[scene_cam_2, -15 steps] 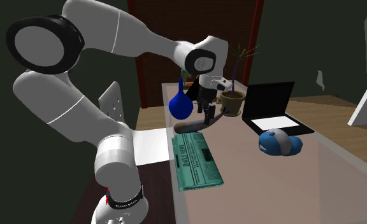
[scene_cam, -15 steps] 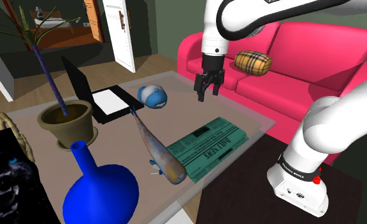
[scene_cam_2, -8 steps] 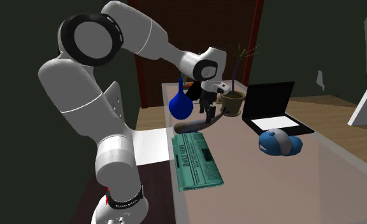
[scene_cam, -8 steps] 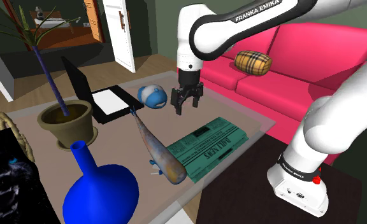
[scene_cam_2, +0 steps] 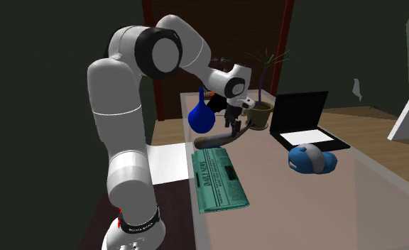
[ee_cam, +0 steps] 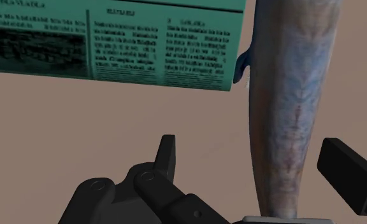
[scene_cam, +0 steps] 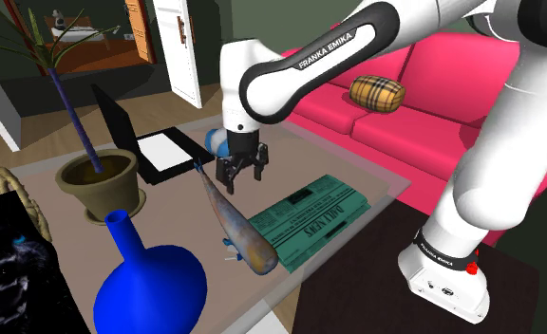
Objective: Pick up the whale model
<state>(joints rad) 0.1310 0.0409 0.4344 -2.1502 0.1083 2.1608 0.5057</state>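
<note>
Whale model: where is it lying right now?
In the shoulder view, the whale model lies on the table between the blue vase and the green newspaper; the gripper hovers over its thin end.

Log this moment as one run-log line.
stage: pre-grasp | gripper: open, over whale model, no contact | whale model: lying beside green newspaper | held: nothing

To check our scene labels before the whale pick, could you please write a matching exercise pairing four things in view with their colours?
Things:
1. whale model
2. newspaper
3. vase
4. sofa

Colours:
A. pink
B. deep blue
C. mottled grey and brown
D. green

Pairs: 1-C; 2-D; 3-B; 4-A
</note>
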